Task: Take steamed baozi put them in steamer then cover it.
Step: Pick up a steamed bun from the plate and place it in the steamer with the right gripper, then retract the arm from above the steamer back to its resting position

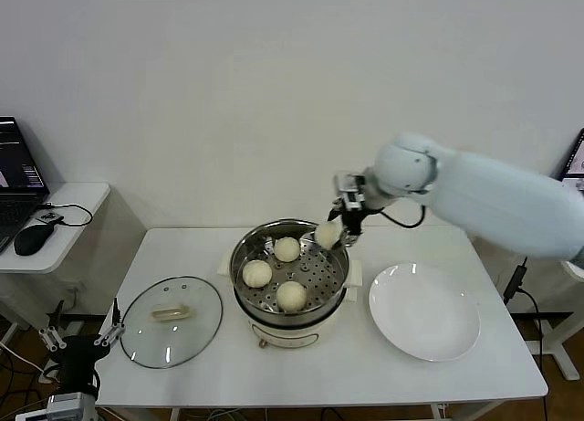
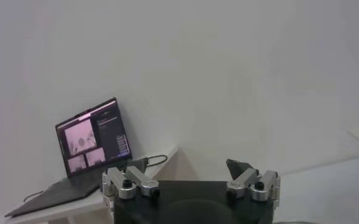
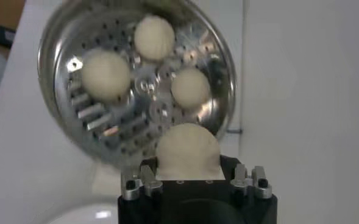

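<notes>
Three steamed baozi [image 1: 257, 273] [image 1: 286, 248] [image 1: 291, 295] lie on the perforated tray of the steamer [image 1: 243, 253], a shiny steel pot on a cream base at the table's middle. My right gripper [image 1: 330, 233] hangs over the steamer's back right rim, shut on another baozi [image 3: 188, 152], which fills the space between its fingers. The cover [image 1: 172, 320], a clear glass lid with a cream handle, lies flat on the table left of the steamer. My left gripper [image 1: 82, 340] is held high at the table's front left corner, open with nothing in it [image 2: 191, 181].
A bare white plate [image 1: 424, 311] sits on the table right of the steamer. A side table at the far left carries a laptop [image 1: 18, 179] and a mouse [image 1: 33, 238]. A white wall stands behind the table.
</notes>
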